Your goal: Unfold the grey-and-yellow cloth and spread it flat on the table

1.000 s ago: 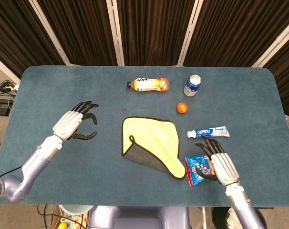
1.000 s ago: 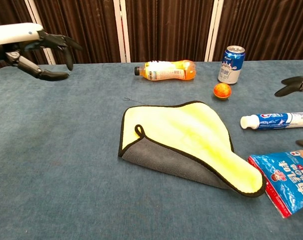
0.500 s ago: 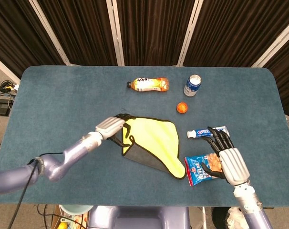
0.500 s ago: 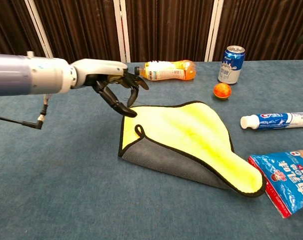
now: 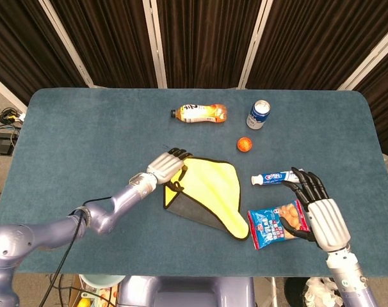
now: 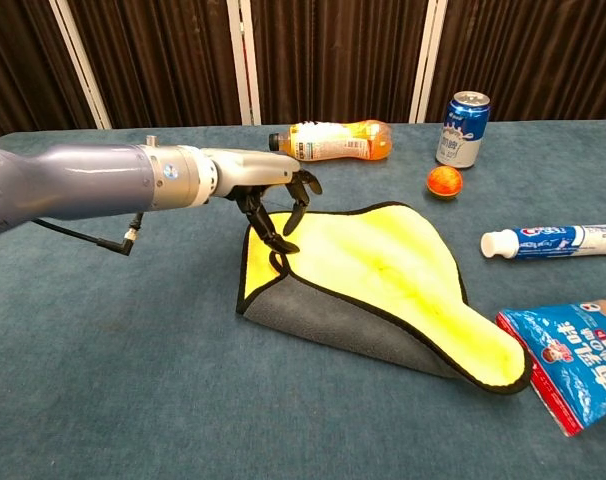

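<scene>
The grey-and-yellow cloth (image 5: 208,192) lies folded near the table's middle, yellow side up, with a grey strip (image 6: 323,315) showing along its near edge. My left hand (image 5: 169,165) hovers over the cloth's far left corner, fingers apart and curved downward. In the chest view this left hand (image 6: 279,198) has one fingertip down on the yellow surface beside the small hanging loop (image 6: 279,262). Nothing is pinched and the cloth (image 6: 383,270) lies unlifted. My right hand (image 5: 320,214) is spread open at the near right, by a snack packet.
A blue-and-red snack packet (image 5: 272,226) lies just right of the cloth's near corner. A toothpaste tube (image 5: 278,177) lies beyond it. Further back are an orange ball (image 5: 244,144), a blue can (image 5: 258,114) and a lying orange drink bottle (image 5: 200,114).
My left hand swept in from the far left of the table to the cloth's far left corner and lowered its fingers onto it. My right hand rose. The cloth has not moved.
</scene>
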